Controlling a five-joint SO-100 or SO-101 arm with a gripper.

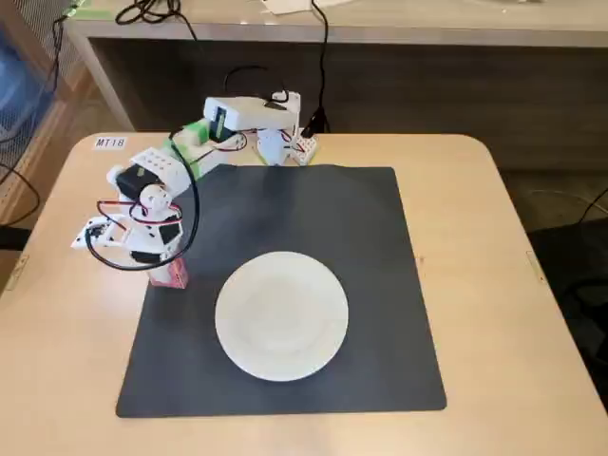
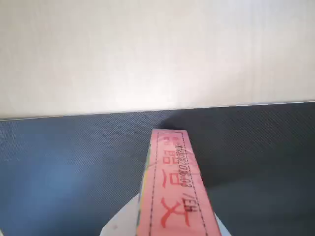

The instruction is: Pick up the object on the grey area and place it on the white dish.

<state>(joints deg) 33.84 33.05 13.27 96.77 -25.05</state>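
A small white sticker (image 1: pixel 110 142) near the far left corner of the table reads "MT18" in the fixed view. On the pink box (image 2: pixel 176 191) the wrist view shows red printing running down its face: large red characters inside a dashed border and a line of small dark print beside them, too blurred for me to read with any certainty.

The box (image 1: pixel 171 275) stands at the left edge of the grey mat (image 1: pixel 380 313) in the fixed view, right under the gripper (image 1: pixel 163 269), which is bent down over it. In the wrist view the box fills the lower middle, with pale fingertips (image 2: pixel 118 223) flanking its base on both sides; the jaws look closed onto it, narrow and snug, though whether it is lifted off the mat I cannot tell.

The white dish (image 1: pixel 281 315) sits on the mat, right of the box and apart from it, and nothing lies on it.

The table (image 1: pixel 494 256) is pale wood with rounded corners. The arm's white base (image 1: pixel 255 119) sits at the far edge, with red wires and a black cable (image 1: pixel 321 57) trailing up to a long bench (image 1: pixel 427 33) behind
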